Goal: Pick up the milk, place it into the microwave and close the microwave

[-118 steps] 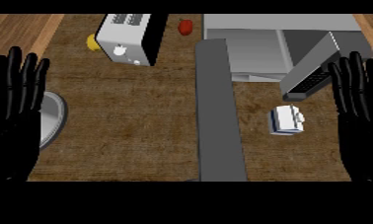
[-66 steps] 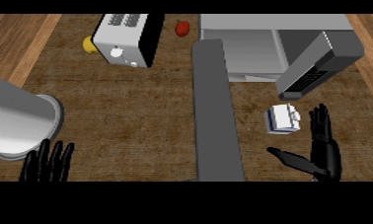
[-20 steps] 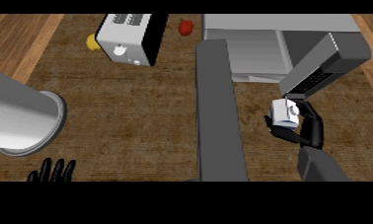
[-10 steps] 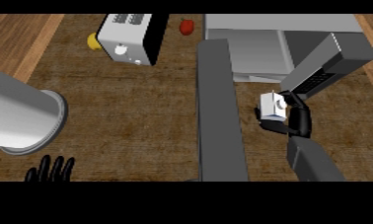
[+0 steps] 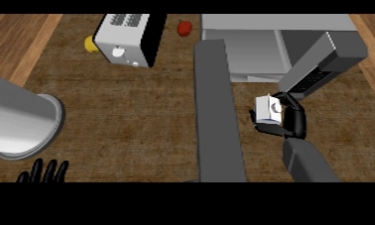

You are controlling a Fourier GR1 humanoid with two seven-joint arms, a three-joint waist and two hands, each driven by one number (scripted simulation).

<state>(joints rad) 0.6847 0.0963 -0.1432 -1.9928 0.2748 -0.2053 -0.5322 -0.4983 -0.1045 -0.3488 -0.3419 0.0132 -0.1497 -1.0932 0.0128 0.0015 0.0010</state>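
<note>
Right hand grips milk, seemingly just below microwave

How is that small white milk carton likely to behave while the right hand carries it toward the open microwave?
The small white milk carton looks boxy with flat sides, so it probably stays stiff and won't roll. The right hand curls its fingers round it, and it seems small against the hand, so likely light. Set down inside the grey microwave, its narrow shape might tip if nudged.

milk shifted (toward microwave), right robot hand lowered
</note>
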